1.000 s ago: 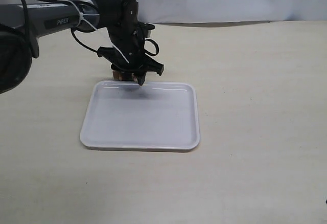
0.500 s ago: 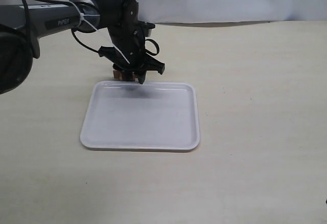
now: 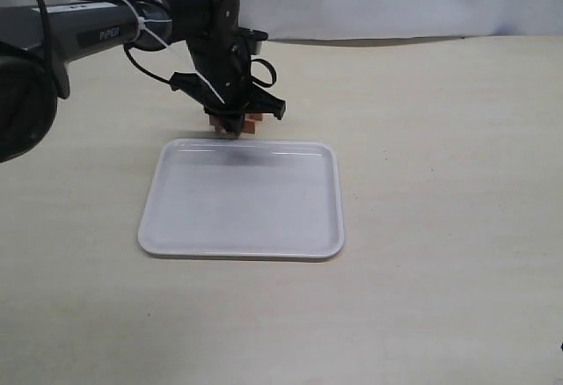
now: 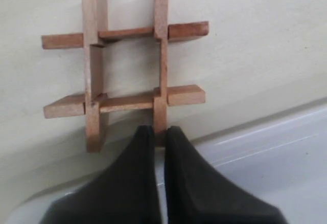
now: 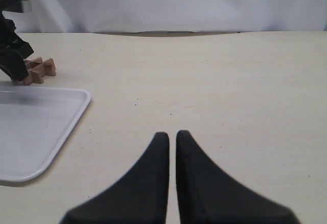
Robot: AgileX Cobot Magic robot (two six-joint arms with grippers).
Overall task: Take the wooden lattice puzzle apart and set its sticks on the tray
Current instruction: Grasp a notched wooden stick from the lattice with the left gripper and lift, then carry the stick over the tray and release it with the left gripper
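We're on the left gripper (image 3: 231, 127) in the upper left of the exterior view, reaching down just past the far rim of the white tray (image 3: 242, 250). Right there sits the wooden lattice puzzle (image 3: 252, 122), on the beige surface (image 3: 440, 183) and not on the tray, tight against the far edge.

The left wrist view has it clearly. The puzzle (image 4: 127, 101) is in one piece, four notched sticks crossed into a grid, two one way and two the other. The left gripper (image 4: 159, 131) has its jaws pinched almost together, and the near end of one stick sits between the tips. The tray's rim (image 4: 265, 132) runs across just beside the puzzle, at the lower right of this frame.

In the right wrist view, the right gripper (image 5: 172, 134) hangs over bare surface with its jaws closed to a narrow slit and nothing between them. From here the tray (image 5: 36, 127) is at the left, holding no sticks. The puzzle (image 5: 38, 69) is beyond it at the upper left, with the left gripper's black fingers (image 5: 14, 65) on it.
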